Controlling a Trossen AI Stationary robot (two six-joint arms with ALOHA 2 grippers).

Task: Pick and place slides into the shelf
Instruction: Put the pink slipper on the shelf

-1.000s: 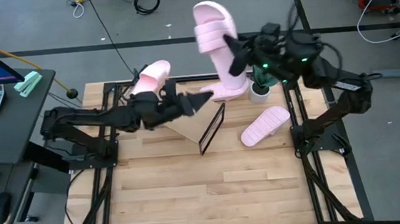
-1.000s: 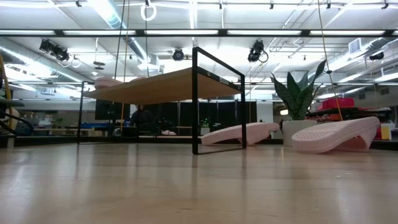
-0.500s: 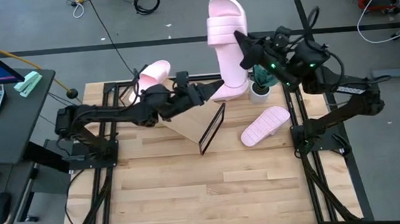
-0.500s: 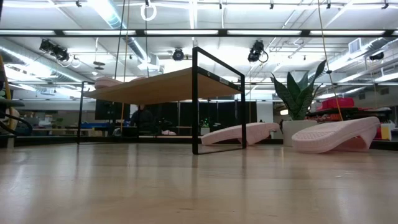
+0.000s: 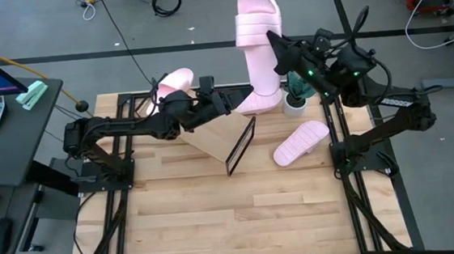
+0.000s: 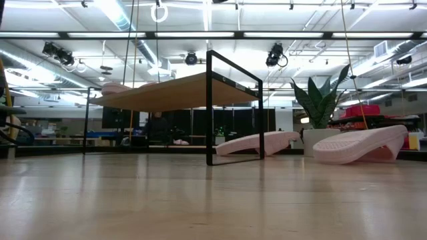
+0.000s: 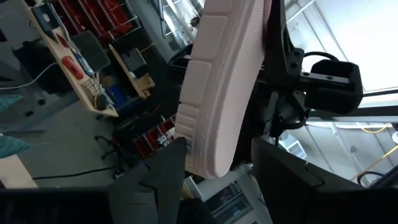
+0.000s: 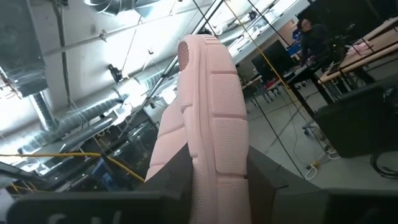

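1. R gripper (image 5: 279, 48) is up high over the table's far edge, clamped on a slide (image 5: 256, 35) held well above the shelf (image 5: 220, 136). R wrist view shows that slide (image 8: 208, 124) squeezed between its two fingers, sole edge on.
2. L gripper (image 5: 224, 104) reaches toward the same slide's low end, just over the shelf's far end. In L wrist view the slide (image 7: 221, 87) sits right ahead of the dark fingers (image 7: 155, 183), which look part open w/ the slide's end between them. Looks like a handover or a two-arm steady – judgement only.
3. Other slides: one on the shelf top at its far-left end (image 5: 171, 84), one on the table to the right (image 5: 301, 141), one partly hidden behind the held one near the plant (image 5: 294, 97). Low view shows two lying on the table beyond the shelf frame (image 6: 210, 107).
4. To do it well: L should close on the sole's thick part, not the strap; R lets go only once L's grip is firm.
5. Foam is soft, so grip deep or it'll twist.
6. Then lower flat onto the plank beside the slide already there, clear of the wire frame.
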